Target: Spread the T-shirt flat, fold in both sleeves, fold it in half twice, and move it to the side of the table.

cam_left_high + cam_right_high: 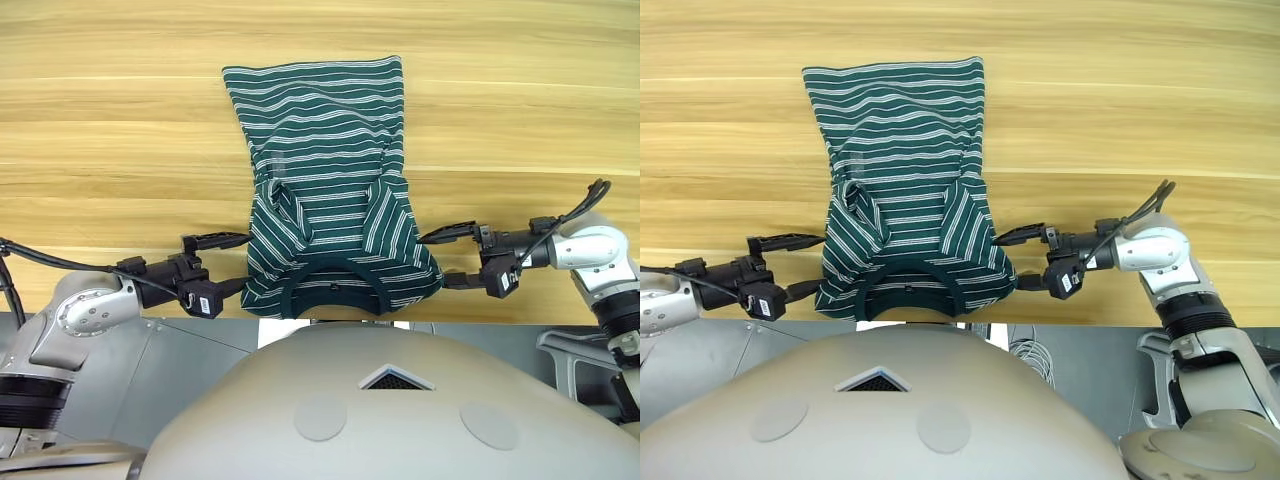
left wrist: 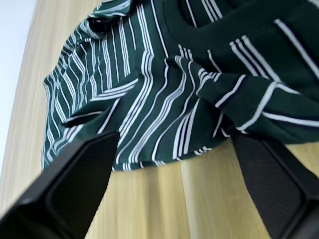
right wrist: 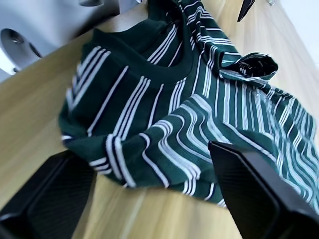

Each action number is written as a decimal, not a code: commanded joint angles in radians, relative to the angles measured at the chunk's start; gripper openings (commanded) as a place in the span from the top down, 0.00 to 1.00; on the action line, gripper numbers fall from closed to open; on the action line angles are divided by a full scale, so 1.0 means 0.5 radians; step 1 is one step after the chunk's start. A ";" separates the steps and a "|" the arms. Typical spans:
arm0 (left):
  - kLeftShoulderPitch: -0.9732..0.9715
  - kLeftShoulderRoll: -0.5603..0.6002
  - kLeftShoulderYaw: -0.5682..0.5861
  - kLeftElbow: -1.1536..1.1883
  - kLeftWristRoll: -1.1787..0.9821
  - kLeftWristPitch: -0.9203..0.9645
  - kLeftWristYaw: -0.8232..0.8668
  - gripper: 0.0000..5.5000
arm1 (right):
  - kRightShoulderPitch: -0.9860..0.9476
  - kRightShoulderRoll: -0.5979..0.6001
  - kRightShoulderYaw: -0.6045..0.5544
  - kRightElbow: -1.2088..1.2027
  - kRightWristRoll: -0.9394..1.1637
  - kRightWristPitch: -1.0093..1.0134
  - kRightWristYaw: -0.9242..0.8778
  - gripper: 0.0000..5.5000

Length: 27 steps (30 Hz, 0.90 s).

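Left eye view showed you the T-shirt (image 1: pixel 325 190) on the bench (image 1: pixel 100 100), long axis running near to far, its collar end lying directly between the left end effector (image 1: pixel 228 264) and right end effector (image 1: pixel 435 260), both spread wide, empty, equally close.

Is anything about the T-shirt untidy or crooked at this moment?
Yes. The T-shirt is smooth toward its far hem, but near the collar both folded-in sleeves are bunched and wrinkled, so that end bulges wider. The left end effector and right end effector are open beside it.
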 commanded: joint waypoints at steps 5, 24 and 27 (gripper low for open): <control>-0.098 0.002 -0.252 0.194 0.325 -0.077 0.052 0.27 | -0.073 0.062 0.098 0.089 -0.246 0.023 -0.165 0.26; 0.146 0.380 -0.058 0.308 0.449 -0.268 0.287 0.27 | -0.191 0.053 0.210 0.166 -0.355 0.005 -0.388 0.26; 0.127 0.337 -0.106 0.276 0.502 -0.268 0.298 0.27 | -0.214 0.055 0.223 0.175 -0.364 0.004 -0.402 0.26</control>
